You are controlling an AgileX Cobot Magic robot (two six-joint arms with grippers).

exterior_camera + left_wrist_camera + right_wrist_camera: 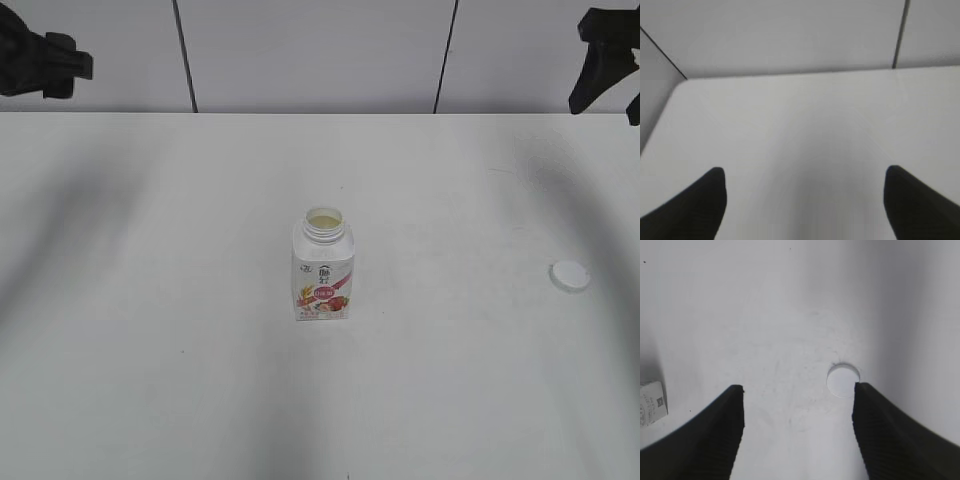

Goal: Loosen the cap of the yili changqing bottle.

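small squat white plastic bottle w/ pink-red label upright, neck uncapped | small round white plastic cap on table, well apart | L gripper & R gripper spread wide, empty

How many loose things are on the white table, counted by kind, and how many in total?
Small squat white plastic bottle with a pink-red fruit label, standing upright with its neck open: 1
Small round white plastic screw cap, lying apart on the table to the bottle's right: 1
Total: 2
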